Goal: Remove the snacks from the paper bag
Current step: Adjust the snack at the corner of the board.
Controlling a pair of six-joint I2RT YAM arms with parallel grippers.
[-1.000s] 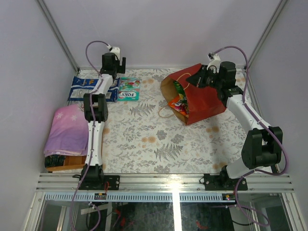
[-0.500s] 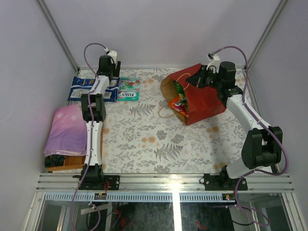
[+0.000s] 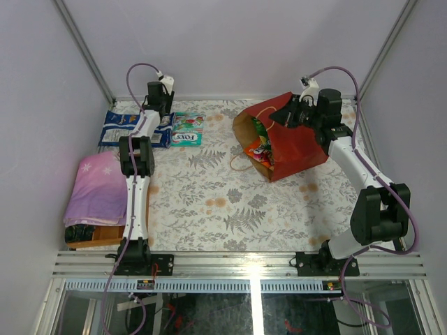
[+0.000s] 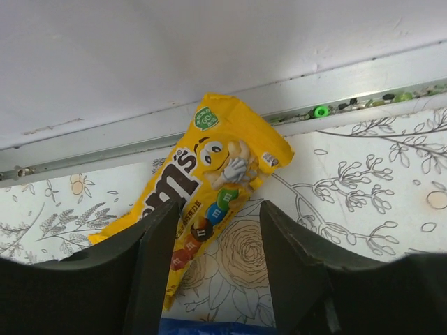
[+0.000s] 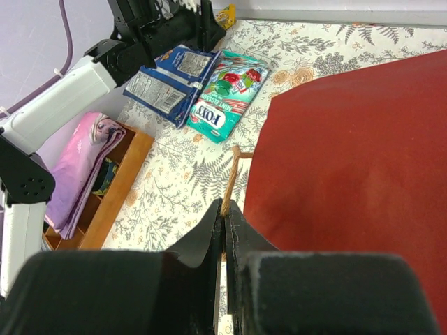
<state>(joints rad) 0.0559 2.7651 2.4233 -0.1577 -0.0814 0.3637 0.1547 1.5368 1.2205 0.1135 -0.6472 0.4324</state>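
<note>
The red paper bag point(image 3: 297, 143) lies on its side at the back right, mouth to the left, with colourful snacks point(image 3: 260, 150) showing inside. My right gripper point(image 3: 290, 112) point(image 5: 225, 209) is shut on the bag's tan twine handle point(image 5: 232, 174) beside the bag's red wall point(image 5: 349, 153). A teal FOX'S packet point(image 3: 187, 129) point(image 5: 227, 98) and blue-and-white packs point(image 3: 124, 127) point(image 5: 171, 80) lie at the back left. My left gripper point(image 3: 158, 96) point(image 4: 218, 209) is closing around a yellow M&M's packet point(image 4: 209, 174) lying flat by the back wall.
A pink folded cloth point(image 3: 101, 188) rests on a wooden tray point(image 3: 98, 237) at the left edge. The back wall's metal rail point(image 4: 335, 94) runs just behind the yellow packet. A loose twine handle point(image 3: 241, 164) trails from the bag's mouth onto the flowered tablecloth point(image 3: 223, 202).
My left gripper has drawn a little away from the back wall and its jaws have narrowed. The right arm and the bag have not moved.
</note>
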